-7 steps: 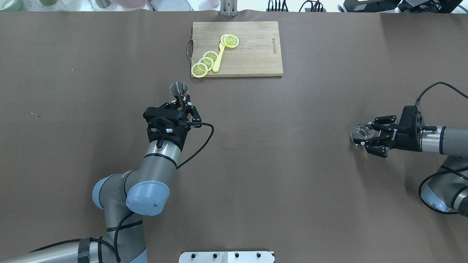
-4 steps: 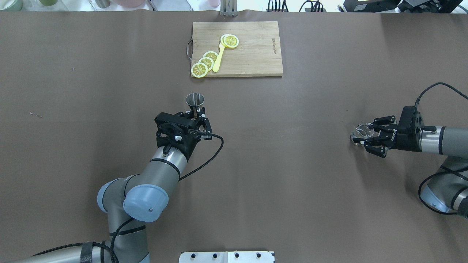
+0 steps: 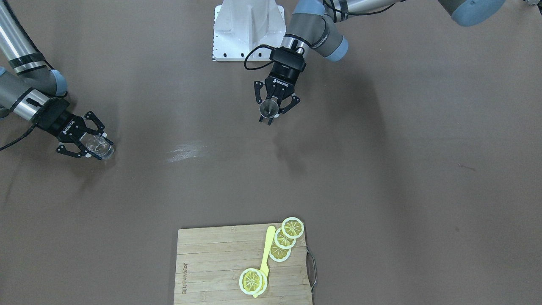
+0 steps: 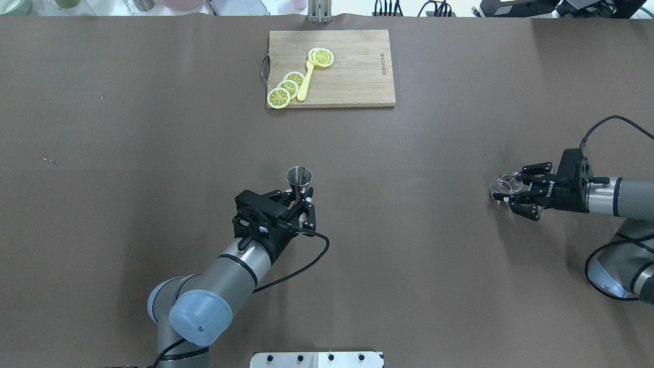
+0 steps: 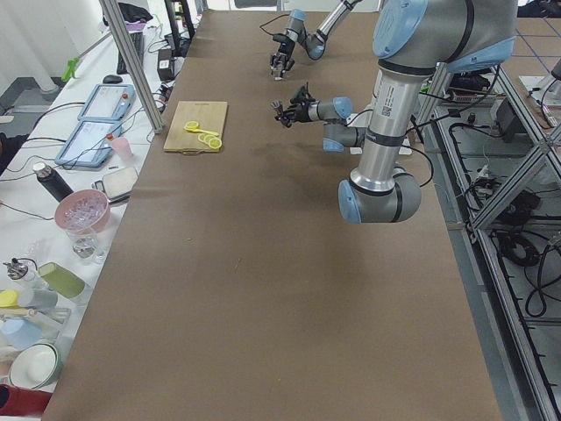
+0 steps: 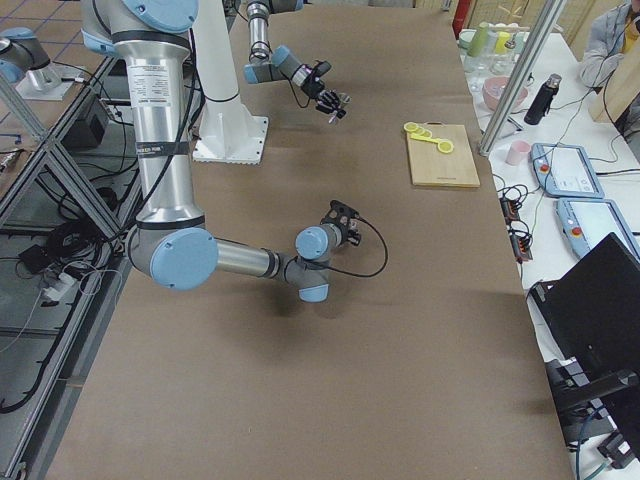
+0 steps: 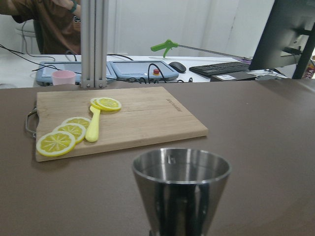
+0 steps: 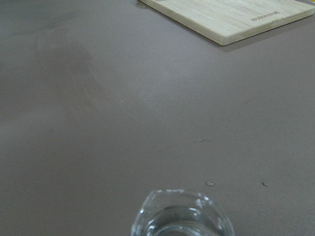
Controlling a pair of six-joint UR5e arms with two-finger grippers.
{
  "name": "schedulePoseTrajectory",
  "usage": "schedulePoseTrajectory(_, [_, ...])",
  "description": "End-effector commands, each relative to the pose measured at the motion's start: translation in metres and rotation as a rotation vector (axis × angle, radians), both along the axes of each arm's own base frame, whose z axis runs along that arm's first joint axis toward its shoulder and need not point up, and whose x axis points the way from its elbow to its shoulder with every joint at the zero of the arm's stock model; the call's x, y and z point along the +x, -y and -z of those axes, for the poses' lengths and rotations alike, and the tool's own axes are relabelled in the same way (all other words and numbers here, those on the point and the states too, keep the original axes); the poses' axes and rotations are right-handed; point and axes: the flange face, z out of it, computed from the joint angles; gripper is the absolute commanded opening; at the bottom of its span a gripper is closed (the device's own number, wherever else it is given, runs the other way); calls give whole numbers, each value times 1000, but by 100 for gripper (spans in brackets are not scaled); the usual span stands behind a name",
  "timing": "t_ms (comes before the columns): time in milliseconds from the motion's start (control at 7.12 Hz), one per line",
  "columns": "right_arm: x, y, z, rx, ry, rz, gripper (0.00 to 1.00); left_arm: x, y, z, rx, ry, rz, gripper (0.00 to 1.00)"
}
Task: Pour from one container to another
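Steel jigger [image 4: 299, 175] upright, clamped at its waist by left gripper [image 4: 300, 193], clear glass [image 4: 506, 183] seemingly pinched inside right gripper [image 4: 511, 188], cutting board [image 4: 352, 76] well beyond left gripper.

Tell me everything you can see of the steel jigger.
The jigger is small, polished steel, its mirror-like wall tapering from a wide round mouth to a narrow waist; the part below is hidden. It is upright, mouth up, no liquid visible inside. The left gripper is closed on it near the waist. It is over the middle of the table, on the robot's side of the cutting board.
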Motion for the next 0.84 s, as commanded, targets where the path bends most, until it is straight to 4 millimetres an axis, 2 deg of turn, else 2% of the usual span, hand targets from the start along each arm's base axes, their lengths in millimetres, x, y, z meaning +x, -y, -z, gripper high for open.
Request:
schedulePoseTrajectory(0, [1, 0, 11, 14, 15, -1, 8, 4, -9, -1, 70, 15, -13, 0])
schedulePoseTrajectory(140, [0, 2, 26, 16, 15, -1, 0, 5, -8, -11, 75, 41, -6, 0])
schedulePoseTrajectory(421, [0, 4, 53, 33, 29, 4, 0, 3, -1, -22, 90, -38, 4, 0])
schedulePoseTrajectory(702, [2, 3, 86, 25, 21, 37, 0, 2, -1, -22, 93, -47, 4, 0])
